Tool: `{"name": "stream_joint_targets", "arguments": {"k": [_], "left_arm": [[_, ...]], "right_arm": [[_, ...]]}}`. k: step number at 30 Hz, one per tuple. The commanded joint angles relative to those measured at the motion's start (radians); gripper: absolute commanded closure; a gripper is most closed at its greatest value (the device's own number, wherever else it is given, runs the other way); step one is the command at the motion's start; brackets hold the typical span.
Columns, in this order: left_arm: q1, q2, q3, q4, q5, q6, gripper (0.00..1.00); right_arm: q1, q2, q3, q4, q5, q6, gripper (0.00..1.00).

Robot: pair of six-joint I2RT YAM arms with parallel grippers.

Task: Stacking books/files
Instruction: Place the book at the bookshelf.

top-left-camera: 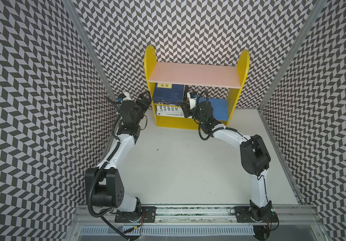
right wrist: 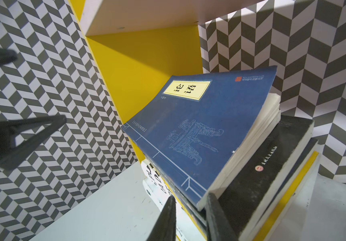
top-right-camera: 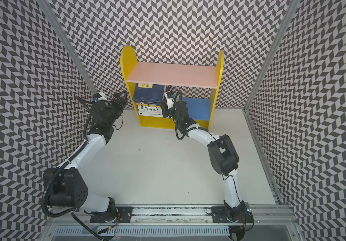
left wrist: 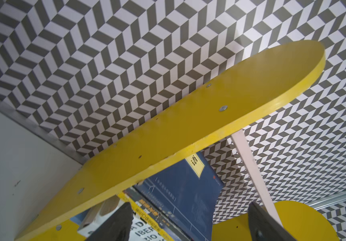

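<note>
The navy book (right wrist: 199, 125) is straddled at its near corner by the narrowly parted right gripper (right wrist: 191, 198); the left gripper (left wrist: 191, 204), wide and empty, is walled off outside the shelf (left wrist: 168, 125).

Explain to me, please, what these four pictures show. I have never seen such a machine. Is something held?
It is a robot with two arms, the left arm and the right arm, fixed at the near edge of a white table. Two pictures come from two cameras above, looking down. The other two come from cameras on the wrists, looking along each gripper. On the table stands a yellow bookshelf; its lower part holds a stack of books, a navy book on top. The left gripper is open and empty, beside the shelf's outer side. The right gripper has its jaws slightly apart at the navy book's corner; whether it grips is unclear.
</note>
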Motion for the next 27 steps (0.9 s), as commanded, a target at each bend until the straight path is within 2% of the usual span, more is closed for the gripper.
{"name": "stream_joint_targets", "arguments": {"k": [1,6,11,16,24,27], "left_arm": [[0.025,0.075,0.073,-0.093,0.074,0.091,0.13],[0.036,0.189,0.209,-0.125,0.161,0.161,0.13],[0.036,0.28,0.312,-0.179,0.187,0.221,0.13],[0.031,0.325,0.329,-0.181,0.191,0.237,0.13],[0.028,0.362,0.37,-0.231,0.169,0.261,0.13],[0.026,0.353,0.374,-0.236,0.16,0.258,0.13]], "right_arm": [[0.013,-0.057,-0.008,0.026,-0.025,0.006,0.71],[0.014,-0.06,-0.002,0.021,-0.023,0.004,0.7],[0.013,-0.07,0.001,0.019,-0.027,0.001,0.67],[0.013,-0.108,-0.016,0.018,-0.025,-0.004,0.51],[0.012,-0.206,-0.095,0.045,-0.027,-0.002,0.4],[0.011,-0.259,-0.139,0.049,-0.019,0.0,0.32]]}}
